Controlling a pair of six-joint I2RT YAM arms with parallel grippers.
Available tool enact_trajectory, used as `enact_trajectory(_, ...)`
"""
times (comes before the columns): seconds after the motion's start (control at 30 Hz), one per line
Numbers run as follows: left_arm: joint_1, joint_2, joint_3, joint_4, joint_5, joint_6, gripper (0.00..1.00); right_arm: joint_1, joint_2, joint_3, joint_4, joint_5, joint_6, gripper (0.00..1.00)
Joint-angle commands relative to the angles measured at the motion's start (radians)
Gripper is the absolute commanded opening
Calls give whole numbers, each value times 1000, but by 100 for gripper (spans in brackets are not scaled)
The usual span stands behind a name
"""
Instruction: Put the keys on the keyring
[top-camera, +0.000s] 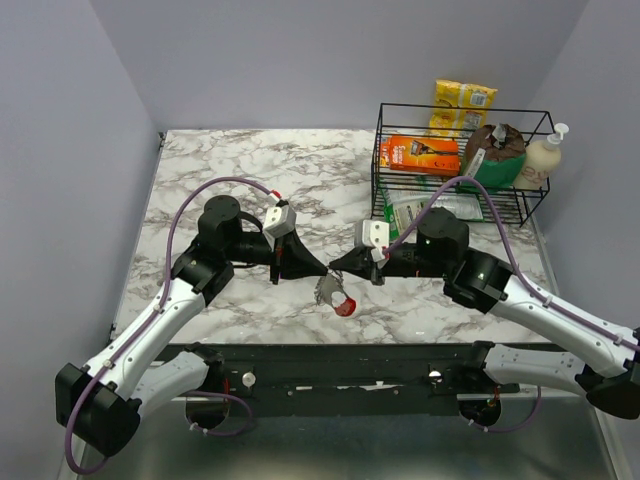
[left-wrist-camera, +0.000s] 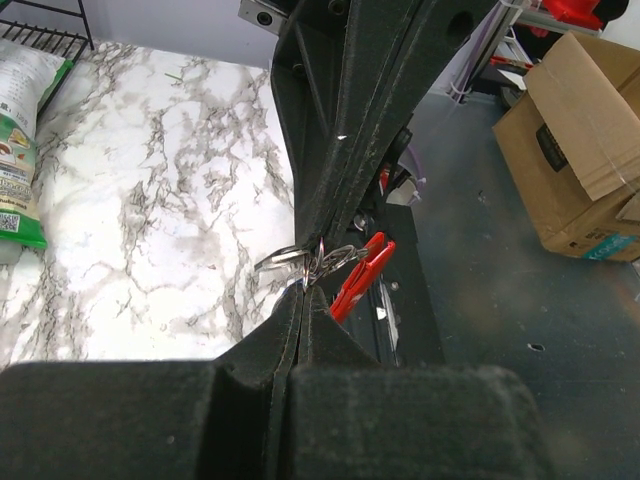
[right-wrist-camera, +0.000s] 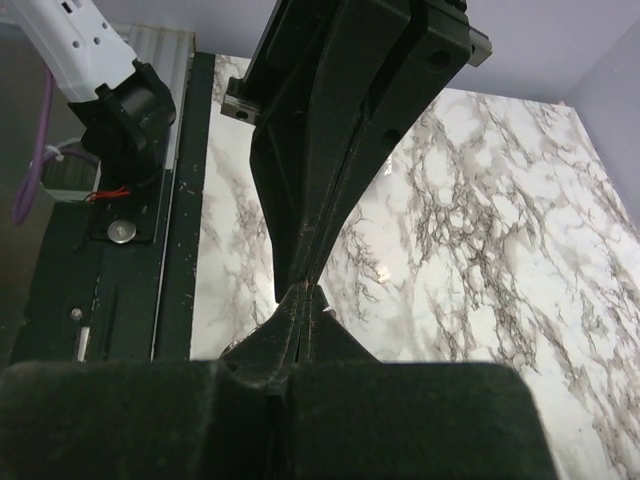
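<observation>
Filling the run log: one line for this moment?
left gripper: shut on keys | right gripper: shut, tip facing left's | keyring: beside keys

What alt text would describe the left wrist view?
The left hand, shut, meets the shut right hand tip to tip at a small bunch of silvery keys, a red keyring hanging beside them. Marble table at left.

1. Table (top-camera: 230, 170): white marble, grey veining.
2. Left claw (top-camera: 320, 270), right claw (top-camera: 337, 267): matte black.
3. Keyring (left-wrist-camera: 365, 272), just beside left claw tip: bright red.
4. Keys (left-wrist-camera: 282, 262), at that tip: silvery.
5. Basket (top-camera: 460, 107), beyond right claw: black wire.
</observation>
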Motion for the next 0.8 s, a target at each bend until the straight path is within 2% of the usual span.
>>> enact_trajectory(0.0,-14,0,34,-4,17,18,0,-5,11,34,23,30,-17,1)
enact_trajectory(0.6,-26,1,36,-30,31,26,0,-18,65,52,33,-7,-37,1)
enact_trajectory(0.67,-27,0,33,-30,31,25,0,-19,67,49,38,7,-33,7)
enact_trajectory(0.73,-27,-2,34,-28,29,27,0,-19,65,40,52,21,-27,8)
enact_trajectory(0.77,-27,-2,33,-28,31,26,0,-18,64,34,65,41,-21,11)
